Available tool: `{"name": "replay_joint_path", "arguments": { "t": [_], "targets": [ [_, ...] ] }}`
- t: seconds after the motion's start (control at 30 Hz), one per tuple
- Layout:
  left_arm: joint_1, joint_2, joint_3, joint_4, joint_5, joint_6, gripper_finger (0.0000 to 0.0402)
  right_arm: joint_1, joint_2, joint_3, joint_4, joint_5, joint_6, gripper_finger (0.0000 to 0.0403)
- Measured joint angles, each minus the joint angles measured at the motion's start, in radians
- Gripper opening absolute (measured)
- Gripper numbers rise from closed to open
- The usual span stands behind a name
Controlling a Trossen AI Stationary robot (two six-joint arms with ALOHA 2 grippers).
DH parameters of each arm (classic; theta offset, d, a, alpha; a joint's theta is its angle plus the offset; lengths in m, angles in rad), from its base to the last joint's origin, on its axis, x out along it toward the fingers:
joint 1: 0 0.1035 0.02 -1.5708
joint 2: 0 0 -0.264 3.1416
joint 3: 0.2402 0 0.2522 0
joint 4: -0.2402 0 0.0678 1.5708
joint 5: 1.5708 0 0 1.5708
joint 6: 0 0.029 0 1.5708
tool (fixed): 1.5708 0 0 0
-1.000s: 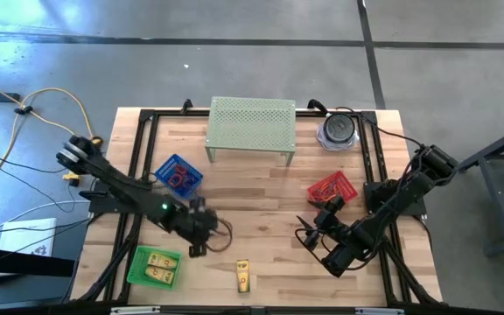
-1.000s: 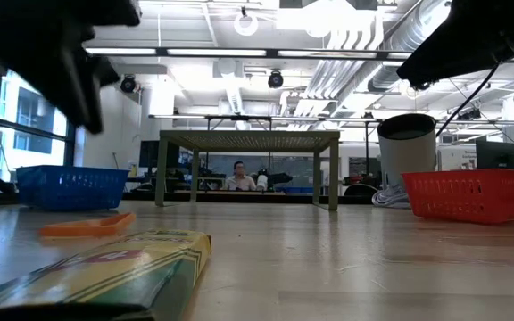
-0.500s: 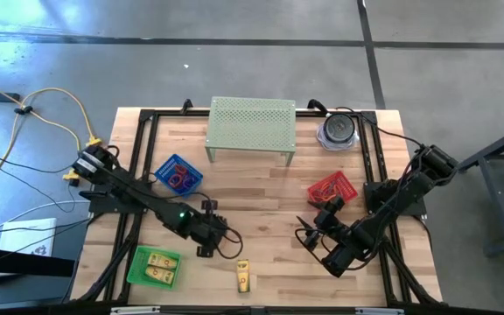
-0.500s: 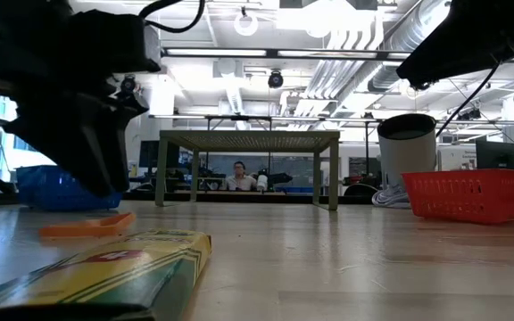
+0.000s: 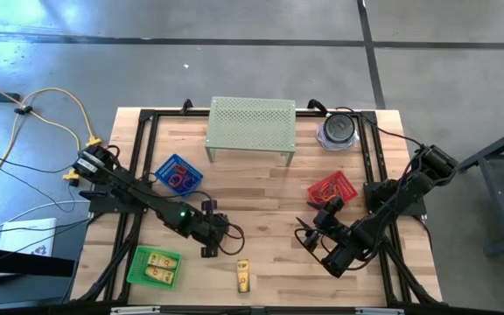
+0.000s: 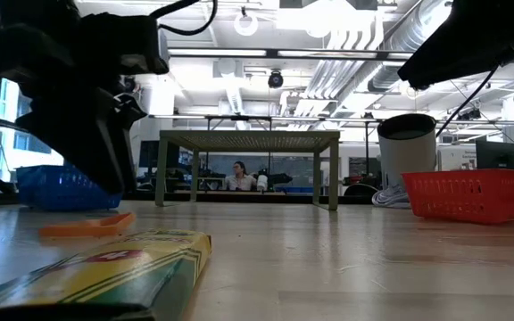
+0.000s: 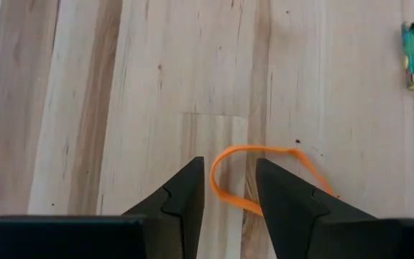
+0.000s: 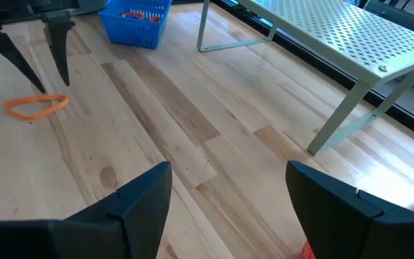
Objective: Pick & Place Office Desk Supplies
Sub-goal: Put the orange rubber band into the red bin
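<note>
Partly hidden behind the left gripper, whose 2 fingers stand slightly apart and empty, the orange band lies on the table. Waiting, the right gripper gapes wide.

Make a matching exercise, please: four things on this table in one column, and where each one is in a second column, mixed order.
Things:
1. orange band
2. yellow box
3. blue basket
4. red basket

Places:
A. alone at the table's front edge
B. between the stand and the right arm
C. on the wood just before the open left gripper
D. beside the left arm, with loops inside

Pairs: 1-C, 2-A, 3-D, 4-B
</note>
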Motion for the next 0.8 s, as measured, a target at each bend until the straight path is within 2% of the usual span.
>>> {"name": "replay_joint_path", "arguments": {
  "t": [0.57,0.67,0.8],
  "targets": [
    [-0.001,0.106,0.003,0.004,0.012,0.001,0.0115,0.000,0.000,0.000,0.016,-0.016,-0.017,0.0262],
    [-0.001,0.101,0.003,0.004,0.015,0.001,0.0091,0.000,0.000,0.000,0.031,-0.016,-0.034,0.0262],
    [-0.002,0.102,0.002,0.015,0.008,0.004,0.0035,0.000,0.000,0.000,0.038,-0.016,-0.037,0.0262]
  ]
}}
